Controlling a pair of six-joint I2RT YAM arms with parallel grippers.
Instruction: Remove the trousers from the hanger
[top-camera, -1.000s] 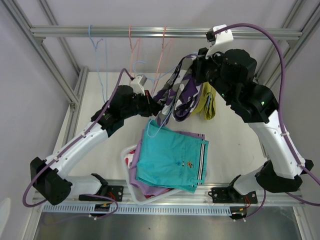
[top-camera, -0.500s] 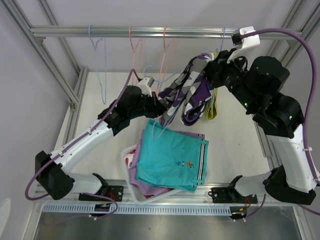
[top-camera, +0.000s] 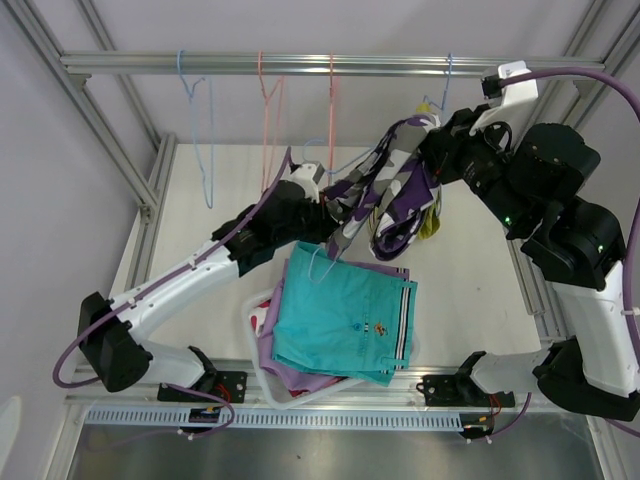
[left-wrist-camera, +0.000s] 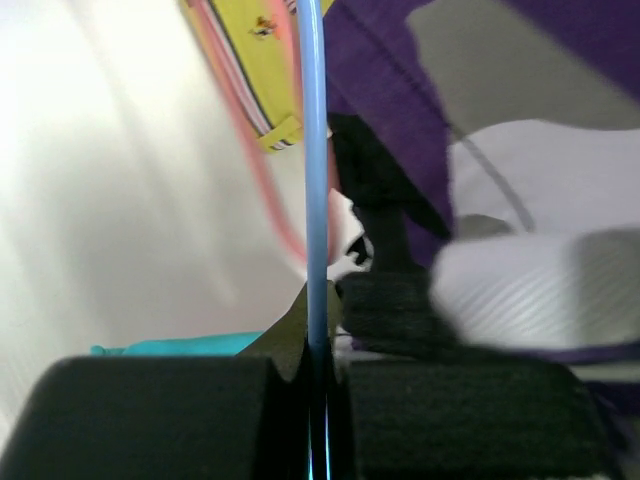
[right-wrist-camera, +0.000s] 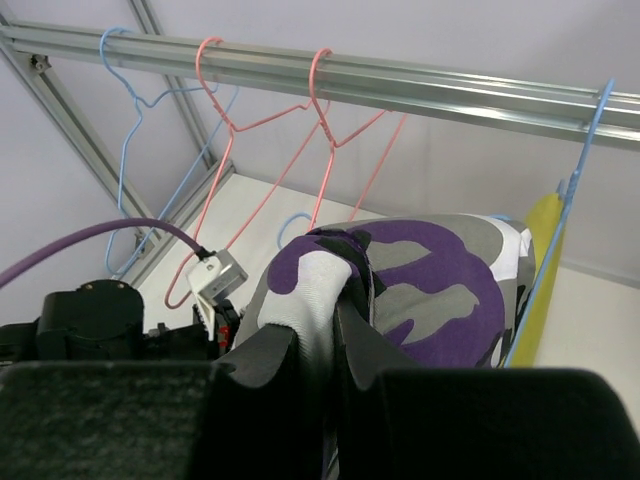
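The purple-black-white camouflage shorts (top-camera: 395, 185) hang in the air between my two arms, above the table. My right gripper (top-camera: 432, 140) is shut on a fold of this cloth (right-wrist-camera: 320, 290). My left gripper (top-camera: 335, 215) is shut on a thin blue wire hanger (left-wrist-camera: 312, 170), whose lower part dangles over the basket (top-camera: 318, 262). The mustard yellow shorts (top-camera: 430, 222) hang behind the camouflage pair on a blue hanger (right-wrist-camera: 570, 210). The teal shorts (top-camera: 345, 315) lie on top of the lilac pair (top-camera: 300, 378) in the white basket (top-camera: 258, 352), with a bit of the red-and-white pair (top-camera: 262, 318) at its left.
A metal rail (top-camera: 300, 64) crosses the back with a blue hanger (top-camera: 196, 110) and two pink hangers (top-camera: 268, 100) on it, bare. Frame posts (top-camera: 90, 110) stand at the left and right.
My right gripper has moved right and up with the camouflage shorts. My left gripper has followed to the right with the blue hanger. The cloth is stretched out more between them.
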